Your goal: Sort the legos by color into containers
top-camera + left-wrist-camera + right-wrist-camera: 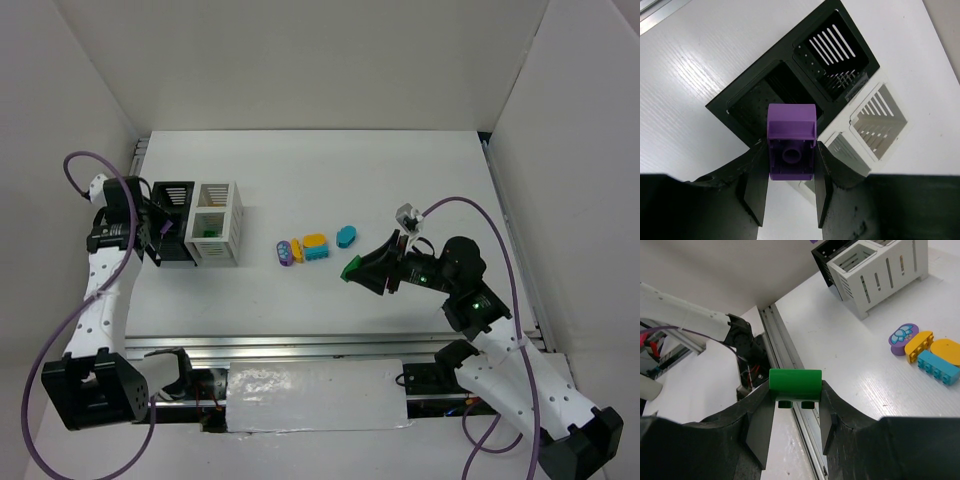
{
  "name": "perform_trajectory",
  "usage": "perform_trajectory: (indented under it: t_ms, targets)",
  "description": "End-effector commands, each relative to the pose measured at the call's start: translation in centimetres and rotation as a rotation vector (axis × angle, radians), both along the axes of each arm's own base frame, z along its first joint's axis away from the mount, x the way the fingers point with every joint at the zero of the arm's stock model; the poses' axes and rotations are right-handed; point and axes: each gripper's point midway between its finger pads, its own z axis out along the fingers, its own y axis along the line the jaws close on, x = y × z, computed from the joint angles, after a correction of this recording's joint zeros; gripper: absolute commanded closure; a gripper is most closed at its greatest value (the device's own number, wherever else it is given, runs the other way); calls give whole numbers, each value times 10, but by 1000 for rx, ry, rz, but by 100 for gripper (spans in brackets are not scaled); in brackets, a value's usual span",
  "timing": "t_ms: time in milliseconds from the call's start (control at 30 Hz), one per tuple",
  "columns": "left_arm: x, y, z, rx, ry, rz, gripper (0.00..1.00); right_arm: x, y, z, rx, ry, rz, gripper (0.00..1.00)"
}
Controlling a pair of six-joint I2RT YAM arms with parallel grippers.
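My left gripper (791, 162) is shut on a purple lego (791, 141) and holds it above the near compartment of the black container (747, 97), which stands beside the white container (875, 120). In the top view this gripper (158, 233) is at the black container (172, 222). My right gripper (796, 399) is shut on a green lego (795, 384) and holds it above the table, right of centre (351, 268). A green lego (207, 232) lies in the white container (218, 222). On the table lie a purple (284, 252), a yellow (296, 250), an orange (315, 241) and two teal legos (346, 236).
The loose legos also show in the right wrist view: purple (903, 337), yellow (919, 346), orange (946, 351), teal (938, 367). An aluminium rail (280, 348) runs along the table's near edge. White walls enclose the table on three sides.
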Motion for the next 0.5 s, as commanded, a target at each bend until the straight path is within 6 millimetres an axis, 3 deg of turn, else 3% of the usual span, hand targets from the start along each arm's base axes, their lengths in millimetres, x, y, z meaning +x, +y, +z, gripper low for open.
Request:
perform_trajectory:
  t_ms: [0,400,467]
  targets:
    - [16,10,9,-3,-79,66,85,-5,3,11,28,-44,30,100]
    - [27,19,-11,-4,-57,125,67,-9,6,12,29,-46,70,100]
    - [27,19,-10,-7,-64,122,55,-9,6,12,29,-47,68,100]
